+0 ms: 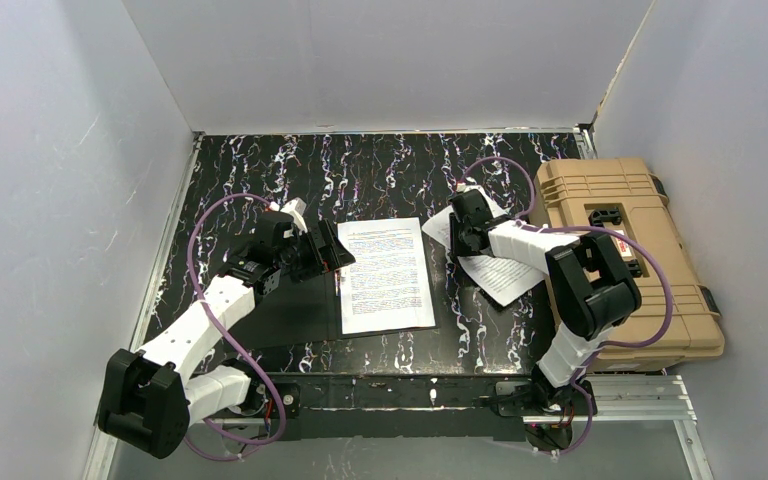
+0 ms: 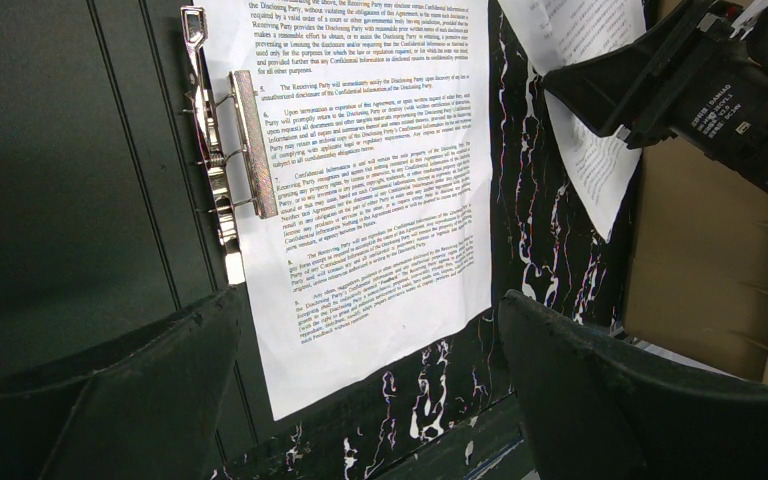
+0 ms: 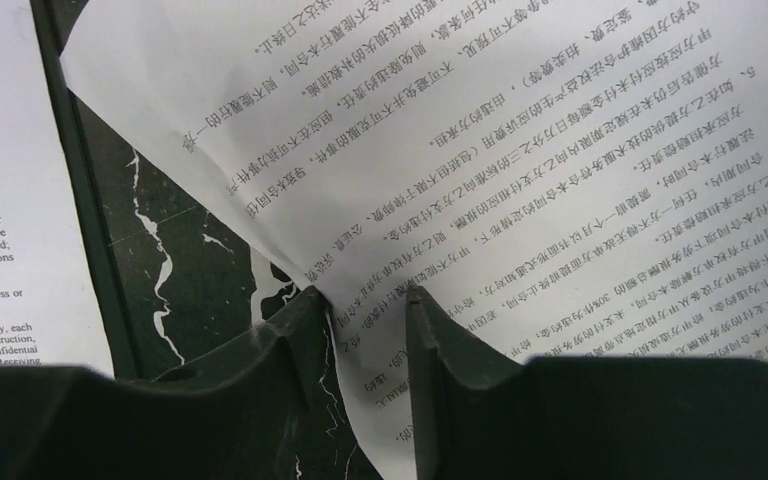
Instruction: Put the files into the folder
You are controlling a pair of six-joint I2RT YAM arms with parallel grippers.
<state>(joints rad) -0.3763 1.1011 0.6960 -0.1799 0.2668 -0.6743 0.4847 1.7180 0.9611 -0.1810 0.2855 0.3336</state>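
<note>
The folder (image 1: 285, 315) lies open on the table, black inside, with its metal clip (image 2: 230, 150) along the spine. One printed sheet (image 1: 387, 275) lies flat on its right half, its edge at the clip in the left wrist view (image 2: 380, 170). My left gripper (image 1: 332, 250) hovers over the sheet's far left edge, jaws wide open and empty (image 2: 370, 310). A second sheet (image 1: 500, 272) lies to the right of the folder. My right gripper (image 1: 457, 240) is on its left edge. In the right wrist view the jaws (image 3: 368, 300) are still closing on that edge, and the sheet (image 3: 520, 150) curls up.
A bulky tan plastic case (image 1: 625, 250) with a black handle stands at the right edge, close to my right arm. The black marbled table (image 1: 390, 165) is walled by white panels at the back and both sides.
</note>
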